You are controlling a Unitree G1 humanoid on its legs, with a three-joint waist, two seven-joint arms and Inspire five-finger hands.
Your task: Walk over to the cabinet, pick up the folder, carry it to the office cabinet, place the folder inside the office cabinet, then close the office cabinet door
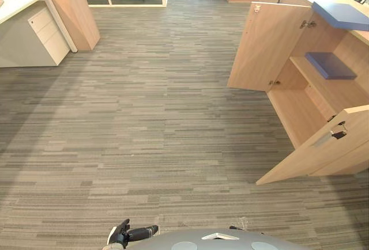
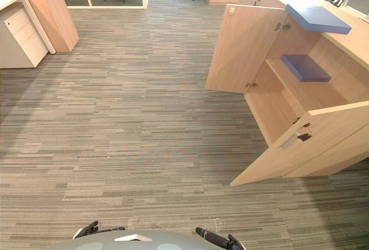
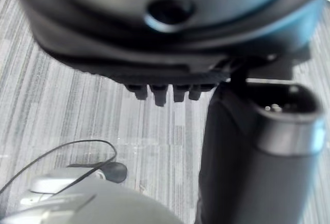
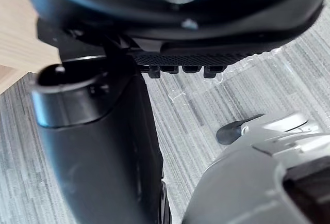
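Looking down through the left eye view, I see the office cabinet [image 1: 297,114] with its far door [image 1: 268,45] and near door [image 1: 314,149] wide open. One blue folder [image 1: 330,64] lies on its inner shelf and a second blue slab [image 1: 341,15] on its top. My left hand [image 1: 130,234] hangs well apart from the cabinet, loose and empty. In the right eye view my right hand [image 2: 216,239] is equally slack. The wrist views show foreshortened fingers [image 3: 157,96] over carpet [image 3: 77,105]. I judge the folder stowed, so next comes stepping closer to push the doors shut. Which blue item is the task's, I cannot tell.
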